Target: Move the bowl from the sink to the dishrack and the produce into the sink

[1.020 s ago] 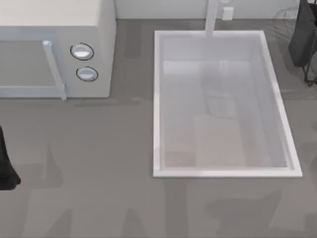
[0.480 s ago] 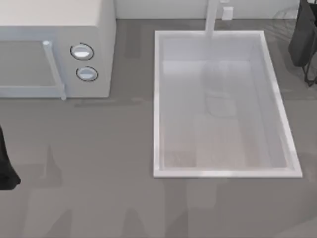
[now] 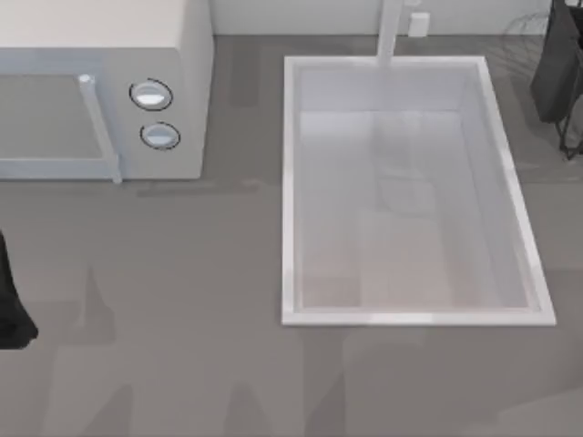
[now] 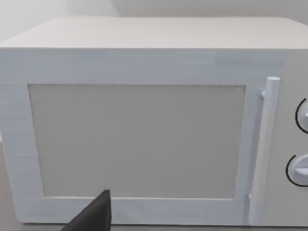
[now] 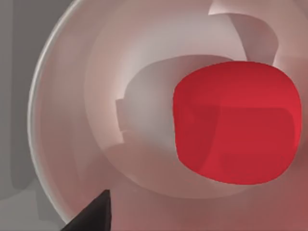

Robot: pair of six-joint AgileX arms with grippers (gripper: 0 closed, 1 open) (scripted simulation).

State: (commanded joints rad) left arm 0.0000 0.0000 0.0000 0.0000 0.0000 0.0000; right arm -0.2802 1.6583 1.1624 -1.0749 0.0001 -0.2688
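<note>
Your sink (image 3: pixel 290 200) sits on the grey tabletop (image 3: pixel 182 300) right of the microwave (image 3: pixel 187 82) — nothing in its basin. On your right wrist view the produce (image 5: pixel 236 122) lies in a pale round dish (image 5: pixel 62 120); the left arm is parked at the left edge, the right arm is out of the top view — whether either arm's fingers are spread or pressed together, you cannot tell.

Light's flat and even, nothing blown out. You get soft grey shadow streaks on the matte grey tabletop (image 3: pixel 182 273), lower frame. Faint sheen on the white rectangular sink's (image 3: pixel 290 182) pale floor. No edge distortion.
</note>
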